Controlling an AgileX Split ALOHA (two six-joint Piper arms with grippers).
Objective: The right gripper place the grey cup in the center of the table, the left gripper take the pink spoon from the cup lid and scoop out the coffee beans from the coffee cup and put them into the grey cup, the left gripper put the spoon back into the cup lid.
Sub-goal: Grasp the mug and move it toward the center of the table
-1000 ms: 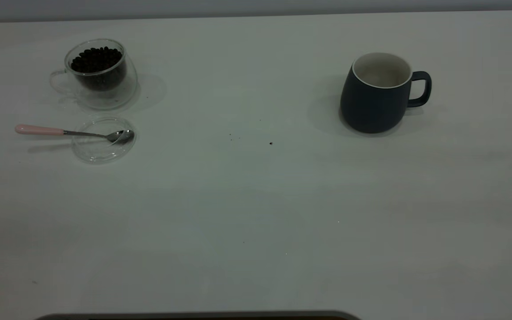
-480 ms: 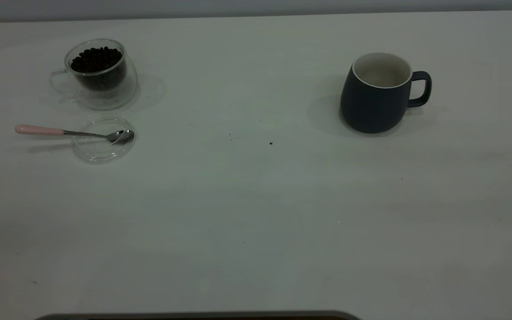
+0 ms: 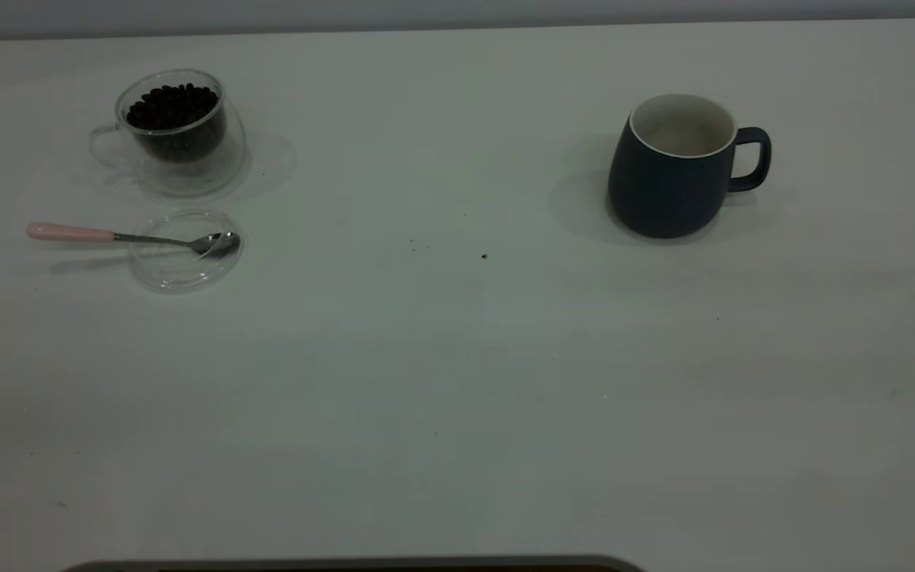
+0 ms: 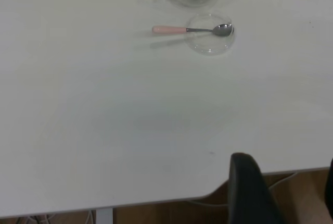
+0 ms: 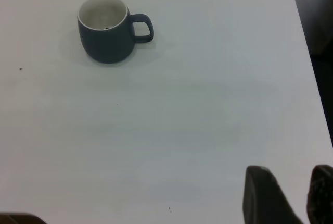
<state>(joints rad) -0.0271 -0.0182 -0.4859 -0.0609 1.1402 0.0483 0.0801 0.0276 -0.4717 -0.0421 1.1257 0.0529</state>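
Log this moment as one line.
stage: not started | mug: right side, empty | spoon: bowl on lid | beans: in glass cup | end effectors: off the objects

Upright grey cup (image 3: 676, 171) far right; pink spoon (image 3: 120, 237) across cup lid (image 3: 179, 270).
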